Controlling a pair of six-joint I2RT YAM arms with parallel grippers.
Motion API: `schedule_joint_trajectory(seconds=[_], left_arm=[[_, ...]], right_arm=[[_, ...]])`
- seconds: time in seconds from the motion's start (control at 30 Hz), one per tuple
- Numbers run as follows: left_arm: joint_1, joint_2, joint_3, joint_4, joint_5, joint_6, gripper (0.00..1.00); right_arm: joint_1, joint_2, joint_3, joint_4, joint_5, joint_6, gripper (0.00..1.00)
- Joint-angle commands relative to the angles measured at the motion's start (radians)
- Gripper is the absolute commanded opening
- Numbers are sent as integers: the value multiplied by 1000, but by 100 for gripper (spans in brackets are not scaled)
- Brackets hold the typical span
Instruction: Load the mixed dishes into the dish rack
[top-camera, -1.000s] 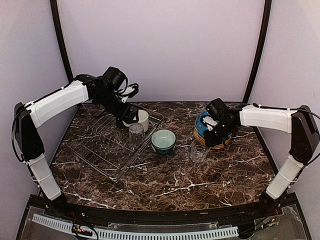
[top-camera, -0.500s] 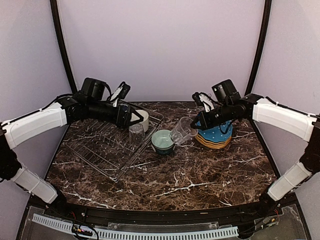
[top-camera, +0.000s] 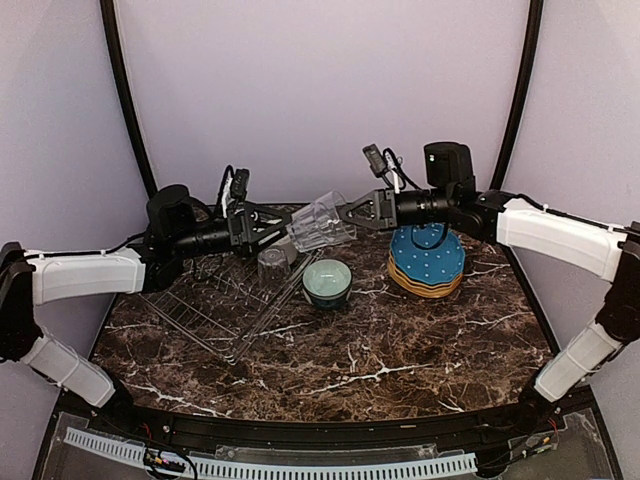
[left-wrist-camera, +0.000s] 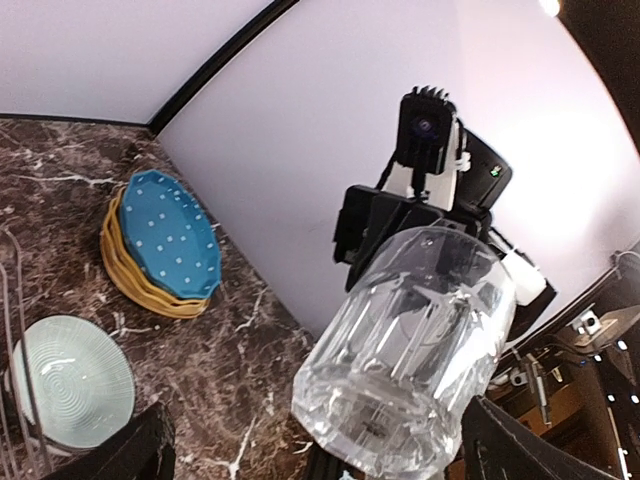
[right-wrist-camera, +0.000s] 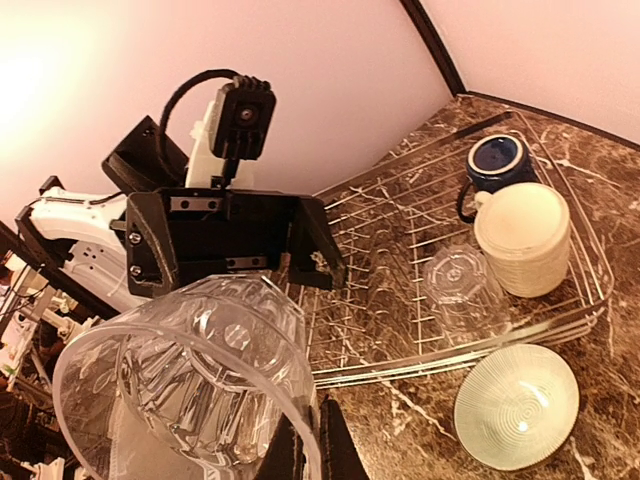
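Observation:
My right gripper (top-camera: 348, 211) is shut on the rim of a clear ribbed glass (top-camera: 320, 223), held tilted in the air above the table's back. The right wrist view shows the fingers (right-wrist-camera: 305, 455) pinching the glass (right-wrist-camera: 190, 380) wall. My left gripper (top-camera: 272, 227) is open and faces the glass's base; the glass (left-wrist-camera: 410, 350) hangs between its spread fingers (left-wrist-camera: 135, 455), and I cannot tell whether they touch. The dish rack (top-camera: 195, 300) lies at the left. It holds a cream mug (right-wrist-camera: 522, 238), a dark blue mug (right-wrist-camera: 497, 160) and an upturned glass (right-wrist-camera: 460, 283).
A pale-teal bowl (top-camera: 327, 280) stands on the table just right of the rack. A stack of plates (top-camera: 427, 258), blue dotted on top of mustard-yellow ones, sits at the back right under the right arm. The curved back wall is close behind both grippers.
The right gripper lifted the glass off the table and carried it up and left. The left arm swung up and reached right, its open gripper now facing the glass.

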Motion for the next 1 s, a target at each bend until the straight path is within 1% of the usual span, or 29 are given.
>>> schedule_joint_trajectory(seconds=[0.0,0.13,0.27,0.4,0.63,0.8,0.87,0.9,0.93,0.97], left_arm=[[-8,43,-56,380,86,-204,99],[-23,90,-63,516,119,-280,99],[-45,127,-53,609,139,-329,98],[-60,147,-41,648,153,-353,92],[-70,160,-38,672,173,-358,85],[-72,157,-41,676,177,-340,73],[-72,155,-43,676,178,-334,65],[-72,156,-43,678,178,-332,59],[-72,155,-42,679,179,-331,56],[-72,156,-42,681,181,-330,49]], right_arm=[[20,36,-2,189,-88,86,0],[26,66,-7,249,-125,128,0],[28,85,-7,283,-140,162,0],[28,94,-12,315,-149,182,0],[28,114,-18,354,-163,217,0],[27,128,-17,368,-174,237,0],[28,132,-19,372,-173,242,0],[29,134,-19,372,-174,243,0],[29,138,-19,372,-175,245,0],[27,140,-20,371,-176,246,0]])
